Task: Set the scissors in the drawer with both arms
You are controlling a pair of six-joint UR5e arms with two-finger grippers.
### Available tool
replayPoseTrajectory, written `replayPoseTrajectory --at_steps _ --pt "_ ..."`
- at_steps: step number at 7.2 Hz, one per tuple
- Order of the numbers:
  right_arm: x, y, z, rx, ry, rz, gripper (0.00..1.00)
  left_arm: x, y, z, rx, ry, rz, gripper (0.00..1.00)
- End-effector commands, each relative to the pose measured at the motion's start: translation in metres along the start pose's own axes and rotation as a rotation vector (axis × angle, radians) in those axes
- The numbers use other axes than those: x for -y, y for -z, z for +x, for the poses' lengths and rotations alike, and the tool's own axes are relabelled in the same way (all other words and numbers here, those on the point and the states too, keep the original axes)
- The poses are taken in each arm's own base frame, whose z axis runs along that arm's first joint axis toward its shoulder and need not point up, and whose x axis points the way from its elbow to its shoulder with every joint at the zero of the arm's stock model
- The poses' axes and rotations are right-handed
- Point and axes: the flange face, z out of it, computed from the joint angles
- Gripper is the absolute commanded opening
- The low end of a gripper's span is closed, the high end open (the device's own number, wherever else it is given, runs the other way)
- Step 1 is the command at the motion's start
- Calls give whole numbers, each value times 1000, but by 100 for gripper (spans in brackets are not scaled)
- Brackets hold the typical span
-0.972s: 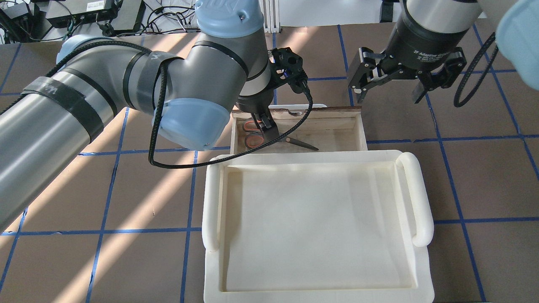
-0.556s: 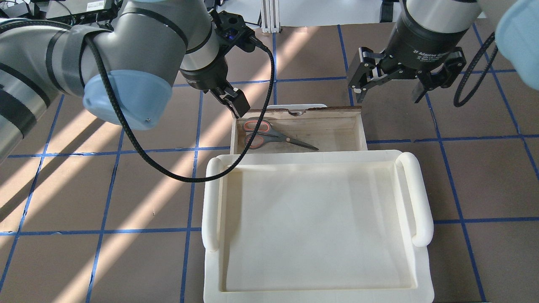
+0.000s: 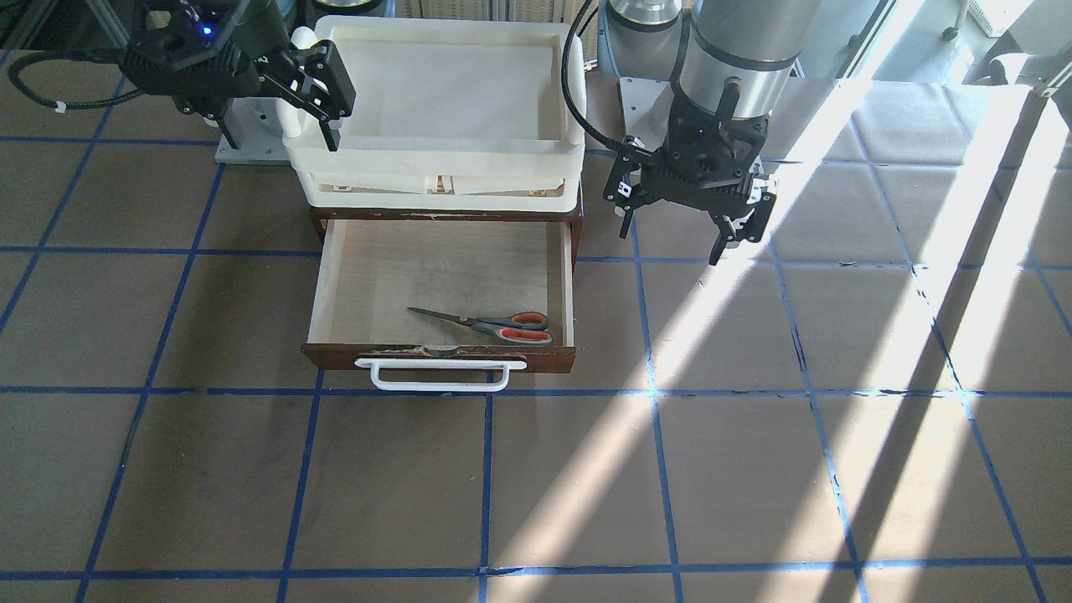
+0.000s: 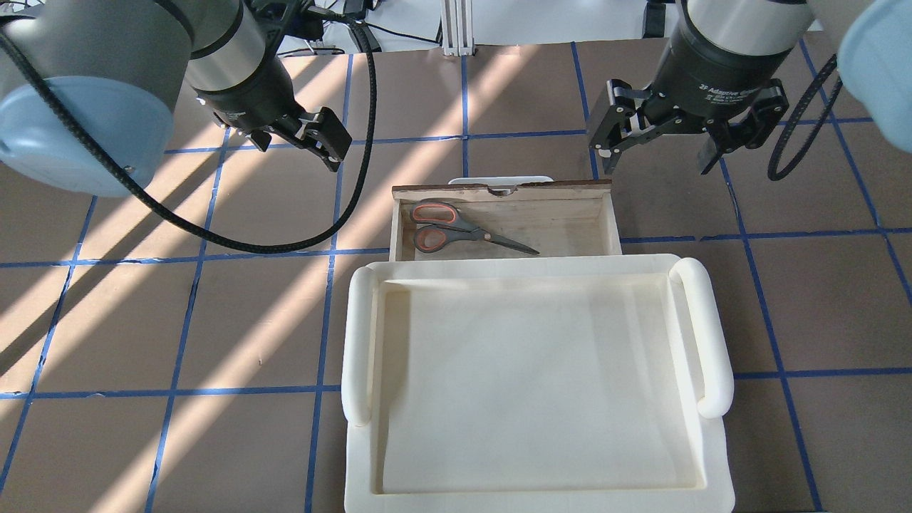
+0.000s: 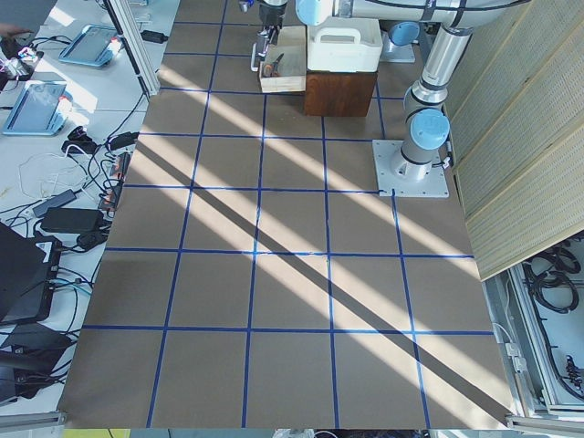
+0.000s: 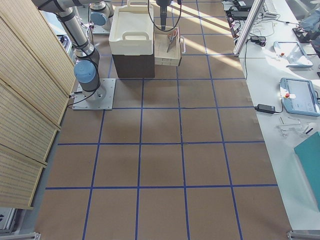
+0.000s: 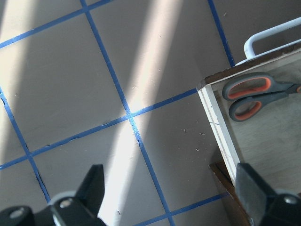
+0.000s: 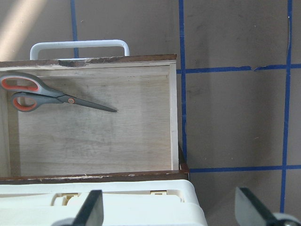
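Grey-and-orange loop handles mark the scissors [image 4: 463,229], which lie flat on the pale wood floor of the drawer [image 4: 610,217]. In the overhead view they sit in the drawer's left half. The handles are close to the left wall and the front panel, and the closed dark blades slant toward the lower right. Nothing grips them.

The drawer is pulled out from under the cream plastic tray [image 4: 702,335]. In the front-facing view its white bar handle [image 3: 440,375] juts from the dark-brown front at the centre of the frame.

The left claw [image 4: 299,149] hangs at the upper left of the overhead view, above the brown bench [image 4: 142,320] and well clear of the drawer's left wall. Its fingers are spread apart and hold nothing. Its wrist camera shows both fingertips wide at the bottom of the frame, with the scissor handles at the right edge.

The right claw [image 4: 655,167] hovers at the upper right of the overhead view, just beyond the drawer's front right corner. It is likewise splayed and empty. White lettering on its black body reads "2F Adaptive", and the words after that are cut off or too small to read.

Blue tape lines cross the bench in a grid, and bands of sunlight fall across it.
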Motion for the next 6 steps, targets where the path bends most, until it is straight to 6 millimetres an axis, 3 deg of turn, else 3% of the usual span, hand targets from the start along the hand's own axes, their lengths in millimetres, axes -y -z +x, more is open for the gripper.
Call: replayPoseTrajectory --at_steps 1,3,6 --pt "0 0 0 0 2 0 100 -16 15 -36 2 128 -20 100" --pt "1 -1 0 -1 4 -1 100 -25 17 -71 13 201 -47 100" --pt "0 -1 0 -1 8 -3 100 -37 16 -74 12 331 -65 100"
